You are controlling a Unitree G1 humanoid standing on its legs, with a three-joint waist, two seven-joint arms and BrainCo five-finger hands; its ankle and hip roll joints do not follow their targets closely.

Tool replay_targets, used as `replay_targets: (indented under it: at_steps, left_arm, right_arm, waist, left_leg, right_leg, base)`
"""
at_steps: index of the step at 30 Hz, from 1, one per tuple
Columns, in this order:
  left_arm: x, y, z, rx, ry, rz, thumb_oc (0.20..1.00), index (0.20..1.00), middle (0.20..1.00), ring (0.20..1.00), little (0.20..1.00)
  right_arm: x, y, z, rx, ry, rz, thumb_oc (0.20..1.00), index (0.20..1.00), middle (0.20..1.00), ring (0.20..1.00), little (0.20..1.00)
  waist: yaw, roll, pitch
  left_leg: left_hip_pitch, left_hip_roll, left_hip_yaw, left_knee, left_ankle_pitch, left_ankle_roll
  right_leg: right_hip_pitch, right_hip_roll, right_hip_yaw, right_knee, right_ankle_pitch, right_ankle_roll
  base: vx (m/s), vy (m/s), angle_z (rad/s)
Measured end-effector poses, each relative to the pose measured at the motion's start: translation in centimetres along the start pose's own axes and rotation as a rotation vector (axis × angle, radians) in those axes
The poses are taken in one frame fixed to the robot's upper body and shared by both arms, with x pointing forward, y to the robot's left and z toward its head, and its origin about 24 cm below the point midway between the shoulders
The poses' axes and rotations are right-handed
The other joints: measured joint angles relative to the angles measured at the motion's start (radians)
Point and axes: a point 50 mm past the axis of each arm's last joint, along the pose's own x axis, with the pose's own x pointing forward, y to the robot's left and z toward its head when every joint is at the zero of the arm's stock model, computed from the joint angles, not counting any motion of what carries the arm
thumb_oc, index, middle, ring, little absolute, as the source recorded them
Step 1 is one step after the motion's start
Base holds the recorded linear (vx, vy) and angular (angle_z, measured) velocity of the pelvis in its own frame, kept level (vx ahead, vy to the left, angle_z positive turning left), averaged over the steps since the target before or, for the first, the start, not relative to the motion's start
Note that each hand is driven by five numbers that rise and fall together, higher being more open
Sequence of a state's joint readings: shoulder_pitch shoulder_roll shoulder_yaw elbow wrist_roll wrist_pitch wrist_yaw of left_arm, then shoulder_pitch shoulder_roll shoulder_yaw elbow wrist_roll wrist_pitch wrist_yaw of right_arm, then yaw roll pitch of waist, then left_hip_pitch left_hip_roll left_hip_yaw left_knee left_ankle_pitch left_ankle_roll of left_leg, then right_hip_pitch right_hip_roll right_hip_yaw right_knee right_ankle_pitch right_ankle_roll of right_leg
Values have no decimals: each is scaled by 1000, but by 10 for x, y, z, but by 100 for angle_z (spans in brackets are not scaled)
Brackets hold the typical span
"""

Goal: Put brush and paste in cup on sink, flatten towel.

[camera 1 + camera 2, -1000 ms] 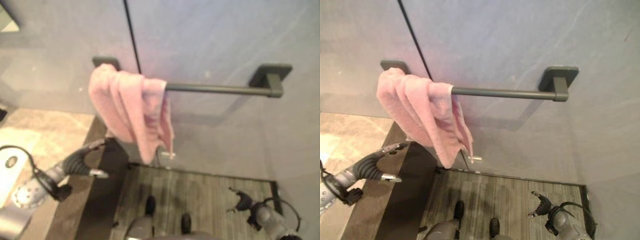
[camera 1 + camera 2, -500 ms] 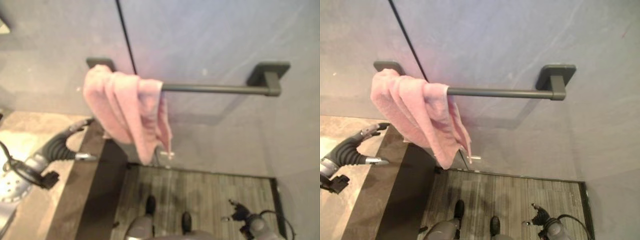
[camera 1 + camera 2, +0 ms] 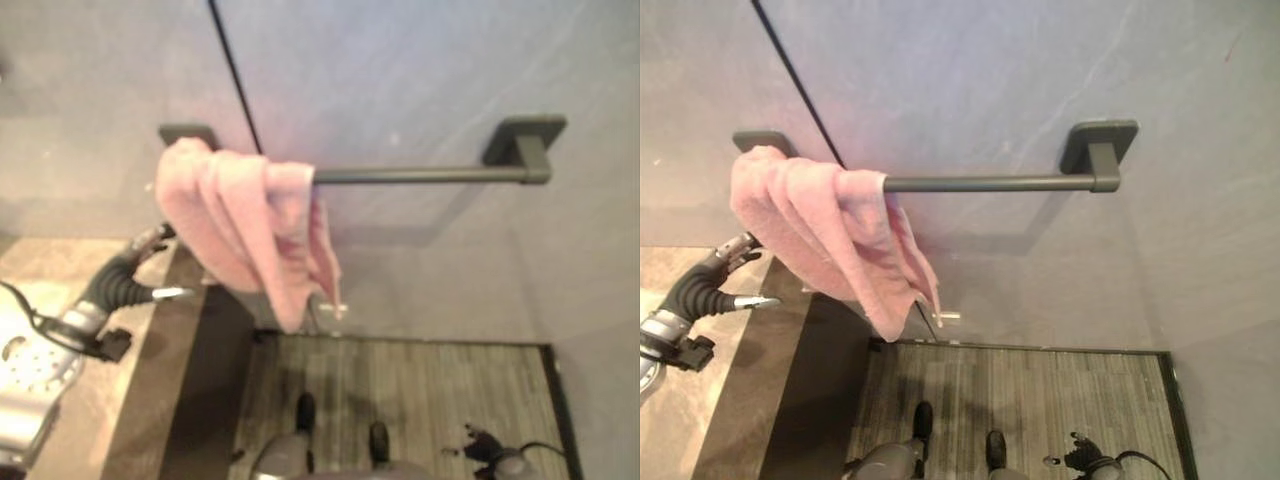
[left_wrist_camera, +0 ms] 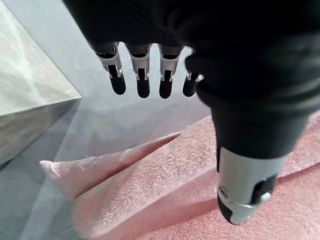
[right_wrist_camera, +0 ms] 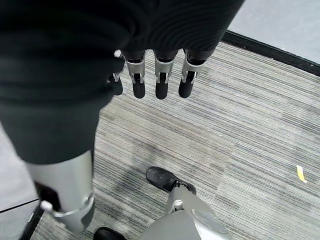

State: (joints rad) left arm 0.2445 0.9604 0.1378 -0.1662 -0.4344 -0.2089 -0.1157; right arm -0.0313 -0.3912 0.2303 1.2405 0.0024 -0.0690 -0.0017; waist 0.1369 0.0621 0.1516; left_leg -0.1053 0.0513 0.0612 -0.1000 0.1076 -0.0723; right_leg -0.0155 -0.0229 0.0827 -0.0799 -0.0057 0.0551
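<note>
My left hand (image 4: pixel 225 55), just beside the pink towel (image 4: pixel 150 190), wears a black ribbed cover over its back and wrist. Its fingers (image 4: pixel 142 75) are silver with small dark slots and glossy black tips. My thumb (image 4: pixel 247 175) is a stout silver cylinder with a dark end. My right hand (image 5: pixel 150 25), well below the towel, looks the same: black ribbed cover, silver dark-tipped fingers (image 5: pixel 159 75).

The towel (image 3: pixel 830 235) hangs bunched over the left end of the wall rail (image 3: pixel 985 183), whose right stretch is bare, while the counter edge (image 3: pixel 755 400) stands just below and left of the towel.
</note>
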Motion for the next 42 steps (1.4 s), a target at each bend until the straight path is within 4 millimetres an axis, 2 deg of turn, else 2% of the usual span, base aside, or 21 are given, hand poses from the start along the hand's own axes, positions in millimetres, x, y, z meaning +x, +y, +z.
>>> replay_targets:
  at_steps: [11,25,37,39,40,42]
  left_arm:
    - [9,4,11,-129,-100,49,1000,1000,1000,1000,1000]
    - [9,-3,11,-317,-169,85,1000,1000,1000,1000,1000]
    - [10,-8,13,-351,-181,62,1000,1000,1000,1000,1000]
    - [11,-9,16,-352,-194,55,633,633,633,633,633]
    - [11,-10,19,-349,-203,47,501,501,501,501,501]
    - [12,-9,22,-348,-216,42,451,451,451,451,451]
  right_arm:
    - [-1,-5,-9,140,38,-29,1000,1000,1000,1000,1000]
    - [-1,-5,-8,146,37,-31,1000,1000,1000,1000,1000]
    - [-1,-5,-8,146,37,-31,1000,1000,1000,1000,1000]
    - [-1,-5,-8,146,38,-31,1000,1000,1000,1000,1000]
    - [-1,-5,-8,145,38,-31,1000,1000,1000,1000,1000]
    - [-1,-5,-8,144,40,-31,1000,1000,1000,1000,1000]
  waist:
    - [1,-9,-23]
    - [3,-11,-25]
    - [1,-11,-25]
    - [1,-11,-25]
    - [1,-11,-25]
    - [1,-11,-25]
  left_leg:
    - [-16,-1,18,0,-3,5]
    - [-8,-1,36,0,-3,5]
    - [1,-1,37,0,-3,5]
    - [1,-1,37,0,-3,5]
    - [1,-1,37,0,-3,5]
    - [2,-1,37,0,-3,5]
  right_leg:
    - [-22,-3,18,-3,6,4]
    - [-21,-5,32,-4,8,8]
    - [-14,-5,33,-4,8,8]
    - [-14,-5,32,-4,8,8]
    - [-14,-5,32,-4,9,8]
    - [-12,-5,32,-4,9,7]
  base:
    - [6,22,-5]
    - [6,-3,-3]
    - [0,0,0]
    - [0,0,0]
    - [0,0,0]
    - [0,0,0]
